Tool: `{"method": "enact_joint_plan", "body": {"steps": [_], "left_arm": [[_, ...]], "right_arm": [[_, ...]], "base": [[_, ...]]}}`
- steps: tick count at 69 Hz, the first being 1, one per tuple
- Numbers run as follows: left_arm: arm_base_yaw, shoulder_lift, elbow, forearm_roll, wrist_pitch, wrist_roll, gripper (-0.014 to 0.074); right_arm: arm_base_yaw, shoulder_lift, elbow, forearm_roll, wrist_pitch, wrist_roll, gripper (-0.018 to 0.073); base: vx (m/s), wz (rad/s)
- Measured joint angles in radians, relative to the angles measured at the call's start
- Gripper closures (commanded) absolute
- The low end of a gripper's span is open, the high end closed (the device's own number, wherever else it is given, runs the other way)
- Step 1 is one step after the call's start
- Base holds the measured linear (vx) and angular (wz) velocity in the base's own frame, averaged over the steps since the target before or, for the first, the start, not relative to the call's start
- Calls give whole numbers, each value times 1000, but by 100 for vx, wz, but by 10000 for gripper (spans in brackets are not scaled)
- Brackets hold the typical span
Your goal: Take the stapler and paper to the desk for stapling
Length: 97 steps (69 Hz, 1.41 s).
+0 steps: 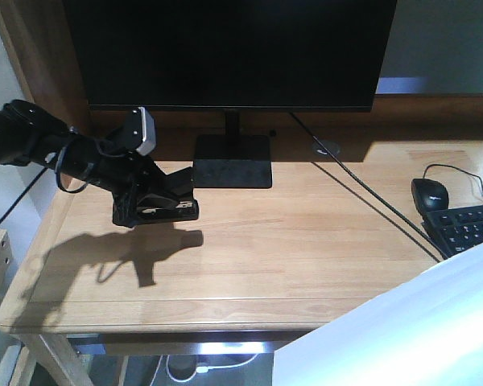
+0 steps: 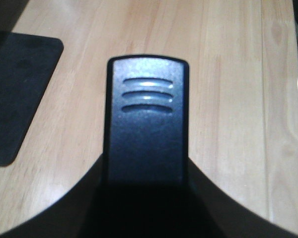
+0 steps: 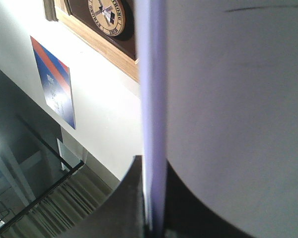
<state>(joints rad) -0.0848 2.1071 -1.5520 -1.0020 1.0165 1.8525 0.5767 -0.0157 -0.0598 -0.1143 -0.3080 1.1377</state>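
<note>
**Stapler and paper both gripped, stapler over desk**

Front view: the desk (image 1: pixel 249 265) fills my frame, with the monitor (image 1: pixel 225 48) at 12 o'clock. The paper (image 1: pixel 402 330) sits at 5 o'clock, a white sheet hiding the desk's front corner from me. In the right wrist view it runs edge-on down into the right gripper (image 3: pixel 151 208), which is clamped on it. The keyboard (image 1: pixel 471 229) is at 3 o'clock. At 9 o'clock the left gripper (image 1: pixel 155 207) is pinched on the stapler (image 2: pixel 146 124), held clear of the wood with its shadow beneath. The mouse (image 1: pixel 431 193) lies beside the keyboard, at its 11 o'clock.
</note>
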Motion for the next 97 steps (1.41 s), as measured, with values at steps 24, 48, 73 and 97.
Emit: {"method": "enact_joint_plan", "body": {"steps": [24,48,73,97], "left_arm": [[0,112,-28,-20,-31,41,592],[0,171,-29,-32,-82,95,542],[0,184,-29,-37,-79,94,264],[0,152,-32,-54,-62,39,94]], "right_arm": [[0,0,0,0,0,0,562],[0,0,0,0,0,0,562],[0,0,0,0,0,0,562],[0,0,0,0,0,0,562]], "base": [[0,0],[0,0],[0,0],[0,0]]}}
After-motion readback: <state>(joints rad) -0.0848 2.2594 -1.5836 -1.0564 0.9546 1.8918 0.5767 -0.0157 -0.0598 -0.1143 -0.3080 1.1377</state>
